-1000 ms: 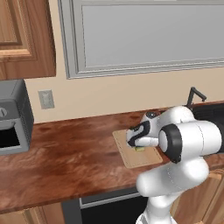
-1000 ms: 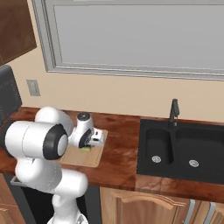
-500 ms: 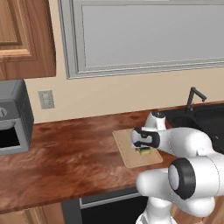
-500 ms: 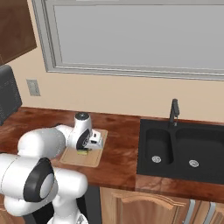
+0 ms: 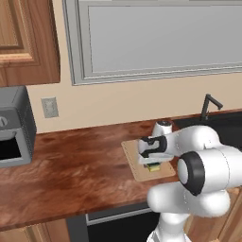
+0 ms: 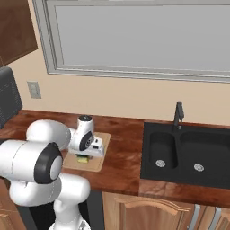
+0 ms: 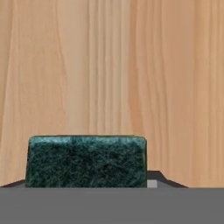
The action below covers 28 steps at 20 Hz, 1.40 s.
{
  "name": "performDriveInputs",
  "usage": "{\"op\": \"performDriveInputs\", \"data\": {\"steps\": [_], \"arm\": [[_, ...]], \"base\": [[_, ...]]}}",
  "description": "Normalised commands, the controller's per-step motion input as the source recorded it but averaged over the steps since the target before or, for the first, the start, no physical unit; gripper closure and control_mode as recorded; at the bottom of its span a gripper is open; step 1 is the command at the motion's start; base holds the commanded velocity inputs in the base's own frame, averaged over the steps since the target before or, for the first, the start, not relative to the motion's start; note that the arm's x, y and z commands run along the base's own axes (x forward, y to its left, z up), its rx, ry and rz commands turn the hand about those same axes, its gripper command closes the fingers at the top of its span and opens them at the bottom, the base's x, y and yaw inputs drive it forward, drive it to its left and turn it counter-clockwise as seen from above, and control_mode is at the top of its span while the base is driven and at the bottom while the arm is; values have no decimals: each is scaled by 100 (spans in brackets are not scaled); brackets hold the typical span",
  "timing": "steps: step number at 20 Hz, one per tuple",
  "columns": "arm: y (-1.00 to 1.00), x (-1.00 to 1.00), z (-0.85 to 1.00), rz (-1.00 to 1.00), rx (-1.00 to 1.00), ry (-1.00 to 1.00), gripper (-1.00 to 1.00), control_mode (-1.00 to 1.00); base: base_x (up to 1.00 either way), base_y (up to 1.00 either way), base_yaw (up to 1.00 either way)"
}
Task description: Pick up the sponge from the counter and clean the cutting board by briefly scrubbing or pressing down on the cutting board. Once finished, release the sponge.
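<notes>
The cutting board [image 5: 135, 159] is a pale wooden rectangle on the reddish-brown counter [image 5: 71, 170], left of the sink. My gripper [image 5: 152, 161] points straight down over the board's near half and is shut on the sponge [image 5: 152, 167], a small block with a green top and a yellow body that rests against the wood. From the right side, the gripper [image 6: 83, 154] holds the sponge [image 6: 81, 158] low on the cutting board [image 6: 97, 162]. In the hand view, the sponge's dark green face [image 7: 85, 161] sits between my fingertips [image 7: 156, 176] in front of the board's grain [image 7: 109, 65].
A black double sink [image 6: 182, 155] with a dark faucet [image 6: 178, 115] lies to the right of the board. A grey appliance [image 5: 14, 125] stands at the counter's far left. Above it is a wooden cabinet [image 5: 28, 42], and a large window [image 5: 156, 33] spans the back wall.
The arm's elbow and forearm have swung round and dropped lower. The hand stays over the board's near part, still gripping the sponge, and has shifted only slightly.
</notes>
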Motion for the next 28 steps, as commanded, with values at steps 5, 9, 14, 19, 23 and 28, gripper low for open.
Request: {"op": "performDriveInputs", "data": {"steps": [5,9,14,19,23,28], "arm": [[32,-45,21,0,0,-10,100,-100],[64,-16,42,0,0,-7,100,-100],[64,2,14,3,0,-3,100,-100],[66,1,2,3,0,-5,100,-100],[44,9,20,0,0,-8,100,-100],[54,21,2,1,0,-2,100,-100]], "base": [[0,0,0],[0,0,0],[0,0,0],[0,0,0],[0,0,0],[0,0,0]]}}
